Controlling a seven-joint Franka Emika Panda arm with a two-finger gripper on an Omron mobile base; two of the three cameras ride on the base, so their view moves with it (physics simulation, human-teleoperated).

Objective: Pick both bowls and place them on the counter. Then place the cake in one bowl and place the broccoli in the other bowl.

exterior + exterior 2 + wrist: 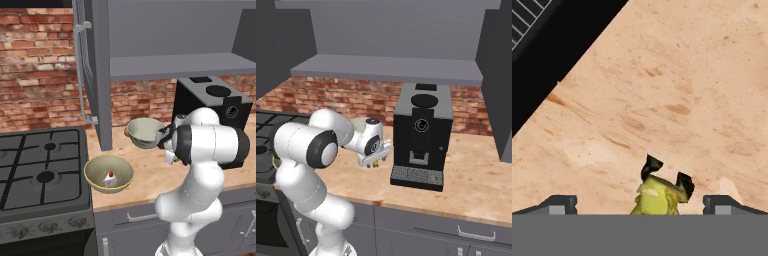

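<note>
1. Counter [150,172]: light beige wood-grain worktop on grey cabinet fronts, red brick wall behind.
2. Tan bowl [108,173]: round, wide, dull yellow-tan with a glossy olive inside. It stands on the counter at 7 o'clock in the left base view, just beside the stove. In the right base view only a sliver of it peeps out behind the arm at the left edge.
3. Cake [110,178]: tiny white wedge with a red top, lying inside the tan bowl.
4. Grey-green bowl [145,133]: mottled, pale rim, at the centre of the left base view beside the cabinet wall. The arm hides its right side, and I cannot tell if it rests on the counter.
5. Broccoli [656,198]: yellow-green lump in the hand view at 6 o'clock, over bare counter. In the right base view it is a small green speck under the hand.
6. Gripper [666,181]: two dark tips set wide apart, on either side of the broccoli; it does not touch the floret.
7. Stove [42,175]: black gas hob with dark grates.
8. Coffee machine [421,135]: black, boxy, glossy, at centre of the right base view, grille at its foot.
</note>
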